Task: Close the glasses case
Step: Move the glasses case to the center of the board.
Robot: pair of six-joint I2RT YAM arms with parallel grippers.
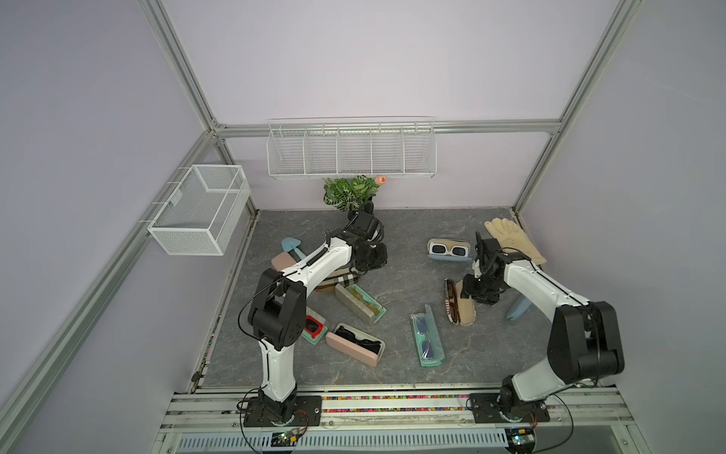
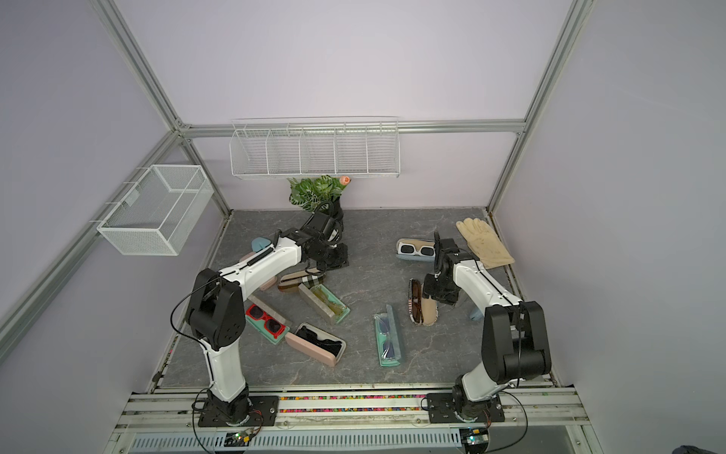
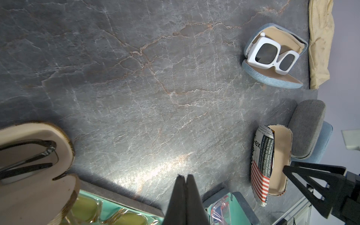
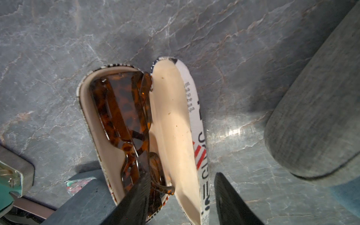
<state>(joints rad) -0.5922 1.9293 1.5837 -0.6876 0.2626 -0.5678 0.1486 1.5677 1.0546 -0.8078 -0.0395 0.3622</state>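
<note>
Lying open right of centre on the grey marbled table [image 1: 408, 236], the flag-and-newsprint glasses case [image 4: 171, 116] looks like a light, stiff clamshell. Its two cream-lined halves should keep their shape under a squeeze, and the hinge will probably snap home once past halfway. The printed skin appears smooth, so a one-sided push may just slide it across the table. The half holding the tortoiseshell sunglasses [image 4: 124, 109] stands nearly on edge on the left, while the empty half lies flatter on the right. The sunglasses are the fragile part: one temple tip juts toward the hinge line and could get pinched. The best hold seems to be on the two outer shells, midway along the long edges, pressing them together.

The right gripper [image 4: 182, 175] has its jaws apart and straddles the striped end of the case. One finger sits in front of the sunglasses half, the other outside the empty half, over bare table. Whether either finger touches the case cannot be told. Just to the right lies a closed grey fabric case [image 4: 311, 116]. Well to the left and farther back, the left gripper [image 3: 184, 176] hovers with its fingers pressed together, holding nothing.
</note>
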